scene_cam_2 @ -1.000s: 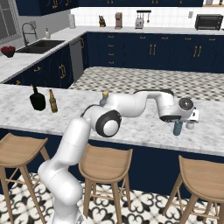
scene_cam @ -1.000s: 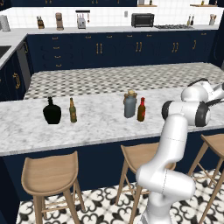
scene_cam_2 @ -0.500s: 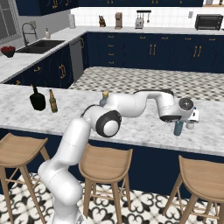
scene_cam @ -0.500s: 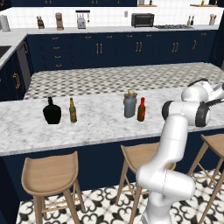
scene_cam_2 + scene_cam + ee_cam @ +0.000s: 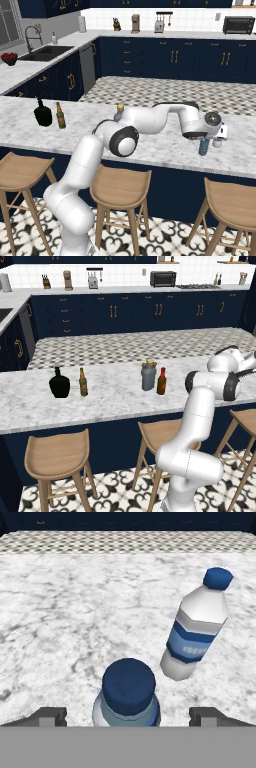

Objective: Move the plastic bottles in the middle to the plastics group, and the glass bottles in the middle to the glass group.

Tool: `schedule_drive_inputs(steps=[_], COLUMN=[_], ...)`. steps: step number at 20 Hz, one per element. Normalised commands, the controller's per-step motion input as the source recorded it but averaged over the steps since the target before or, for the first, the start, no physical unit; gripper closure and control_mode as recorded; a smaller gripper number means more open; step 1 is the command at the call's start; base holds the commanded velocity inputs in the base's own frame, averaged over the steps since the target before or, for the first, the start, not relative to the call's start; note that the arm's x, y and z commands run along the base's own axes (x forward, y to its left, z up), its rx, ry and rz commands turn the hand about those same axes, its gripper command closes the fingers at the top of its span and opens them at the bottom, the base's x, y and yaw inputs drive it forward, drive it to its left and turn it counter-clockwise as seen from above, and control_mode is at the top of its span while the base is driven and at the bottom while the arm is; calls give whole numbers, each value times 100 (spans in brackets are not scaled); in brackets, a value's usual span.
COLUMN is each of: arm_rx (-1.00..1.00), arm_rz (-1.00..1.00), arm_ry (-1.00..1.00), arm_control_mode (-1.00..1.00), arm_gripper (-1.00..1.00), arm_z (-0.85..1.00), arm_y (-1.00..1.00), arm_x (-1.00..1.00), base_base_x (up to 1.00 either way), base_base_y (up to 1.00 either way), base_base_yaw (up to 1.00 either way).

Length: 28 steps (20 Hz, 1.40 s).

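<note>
**Blue bottle set down by the plastics; two glass bottles left**

From the left base camera, we see the grey bottle (image 5: 147, 376) and the small red-brown bottle (image 5: 161, 381) standing mid-counter, well apart from the black bottle (image 5: 59, 383) and the beer bottle (image 5: 83, 382).

From the right base camera, the blue bottle (image 5: 203, 146) stands under the gripper (image 5: 204, 138), just beside the water bottle (image 5: 218, 142).

From the hand camera, our fingertips (image 5: 49, 717) stand wide either side of the blue bottle, touching nothing. We judge one bottle moved, two remaining.
</note>
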Motion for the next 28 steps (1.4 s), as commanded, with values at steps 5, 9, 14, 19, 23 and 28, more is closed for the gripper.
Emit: schedule_drive_inputs(steps=[5,9,14,19,23,28], arm_rx=[-3,-8,-15,-18,-18,-13], arm_rz=[-1,0,0,2,11,9], arm_ry=[-7,-5,0,6,11,2], arm_control_mode=[-100,-100,-100,-100,-100,-100], arm_gripper=[-100,-100,-100,-100,-100,-100], arm_z=[50,56,12,21,41,87], arm_y=[29,59,100,100,100,93], arm_x=[-23,-30,-26,-26,-21,-31], base_base_x=[0,0,0,0,0,0], base_base_y=[0,0,0,0,0,0], base_base_yaw=[0,0,0,0,0,0])
